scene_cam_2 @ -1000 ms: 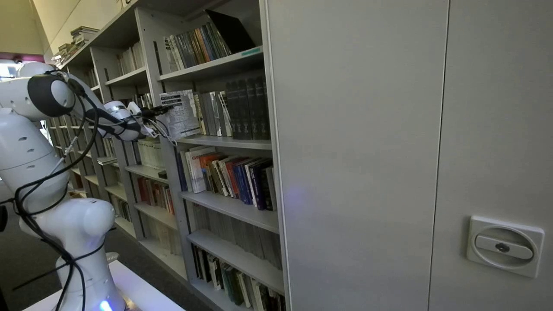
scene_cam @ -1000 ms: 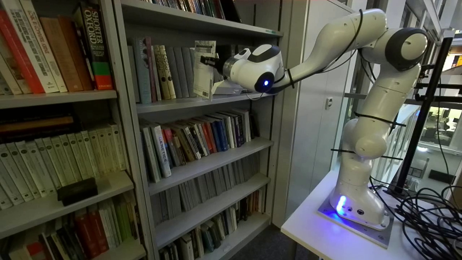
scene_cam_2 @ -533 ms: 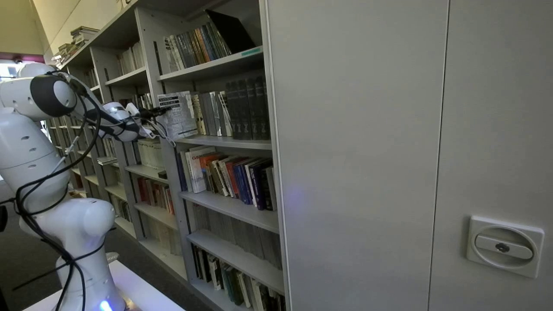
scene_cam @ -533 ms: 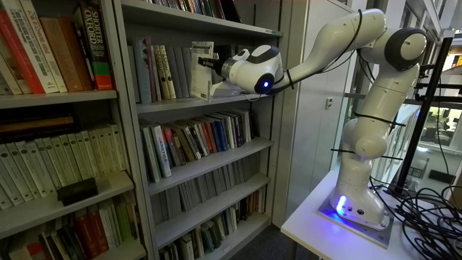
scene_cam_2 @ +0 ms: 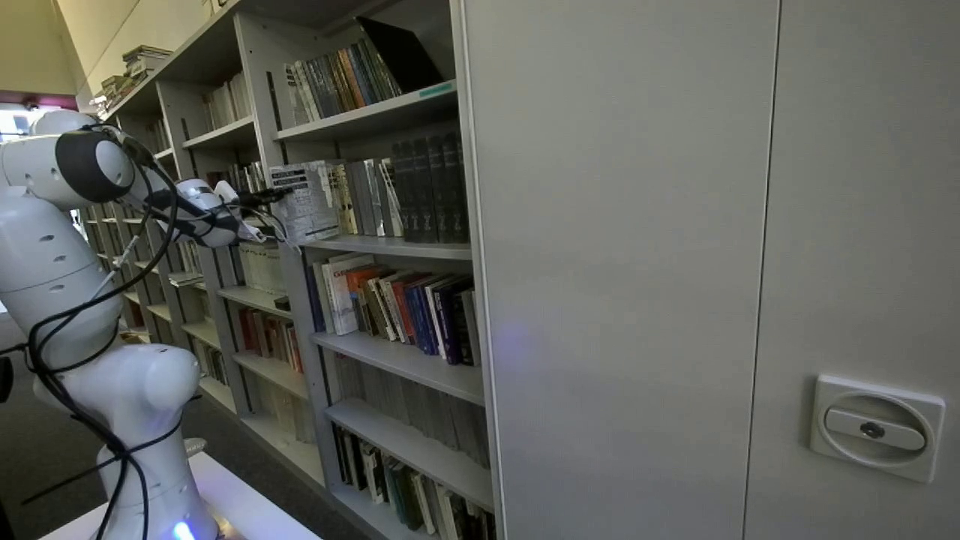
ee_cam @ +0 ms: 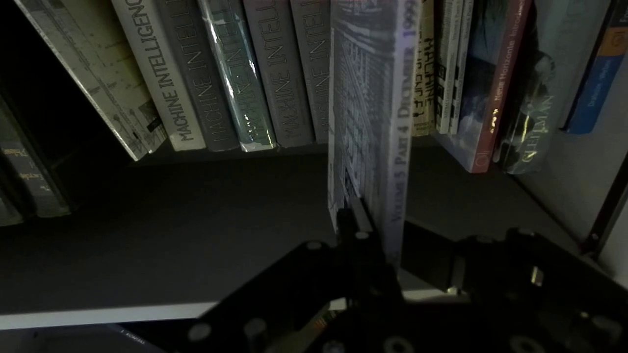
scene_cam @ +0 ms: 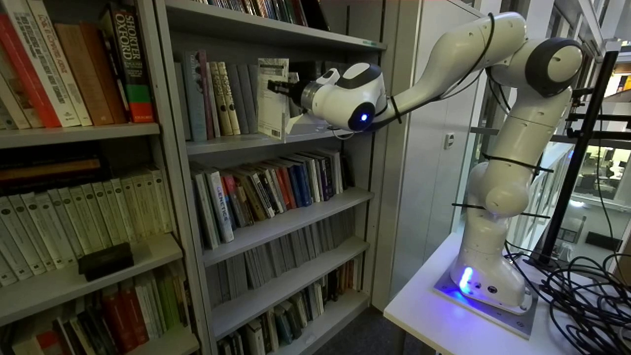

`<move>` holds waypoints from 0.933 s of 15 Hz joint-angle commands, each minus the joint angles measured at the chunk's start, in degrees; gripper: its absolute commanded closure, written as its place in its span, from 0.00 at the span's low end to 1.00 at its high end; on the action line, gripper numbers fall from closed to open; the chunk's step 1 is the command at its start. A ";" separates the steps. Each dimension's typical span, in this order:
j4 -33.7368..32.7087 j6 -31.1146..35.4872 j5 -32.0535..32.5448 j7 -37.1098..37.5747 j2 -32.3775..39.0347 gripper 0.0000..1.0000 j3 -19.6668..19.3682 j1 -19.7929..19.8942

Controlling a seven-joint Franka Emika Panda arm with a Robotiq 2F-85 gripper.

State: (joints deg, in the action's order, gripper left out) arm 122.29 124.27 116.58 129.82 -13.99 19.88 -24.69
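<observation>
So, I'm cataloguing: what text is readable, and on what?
"VOLUME 5 PART 4 DECEMBER 1999": journal
"MACHINE INTELLIGENC": pale book
"MACHINE INTELL": grey books
"MACHINE": cream book
"Neue Horizonte": red spine
"GLEITMAN": glossy book
"GENETICS": white book
"SHORTER OXFORD ENGLISH", "OXFORD": banded book
Rest: too small or blurred.

thin pale journal (ee_cam: pixel 375 108), gripped upright

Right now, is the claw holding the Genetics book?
No, the claw grips another book; the Genetics book sits on a lower shelf.

Beyond the jaws, a grey shelf (ee_cam: pixel 171 235) carried upright and leaning books (ee_cam: pixel 279 83), 1 with a red spine (ee_cam: pixel 501 83).
</observation>
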 commanded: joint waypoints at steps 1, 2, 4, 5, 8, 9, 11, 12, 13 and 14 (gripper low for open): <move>-2.23 0.40 0.01 -2.54 0.83 0.98 0.57 0.15; -2.28 0.37 -0.05 -2.73 0.92 0.98 0.70 0.11; -2.46 0.31 -0.03 -3.00 1.23 0.98 0.91 0.06; -2.59 0.22 -0.08 -3.19 1.44 0.98 1.02 0.04; -3.09 0.00 -0.24 -3.62 2.32 0.98 1.32 0.02; -3.40 -0.05 -0.27 -3.81 2.74 0.98 1.45 0.02; -3.98 -0.12 -0.30 -4.14 3.48 0.98 1.70 0.01; -4.44 -0.17 -0.26 -4.31 3.87 0.98 1.83 0.01; -4.90 -0.22 -0.26 -4.58 4.21 0.98 1.97 0.02; -5.60 -0.38 -0.44 -5.04 4.66 0.98 2.15 -0.01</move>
State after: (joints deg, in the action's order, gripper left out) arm 120.15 124.26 116.51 127.43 -11.00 21.53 -24.83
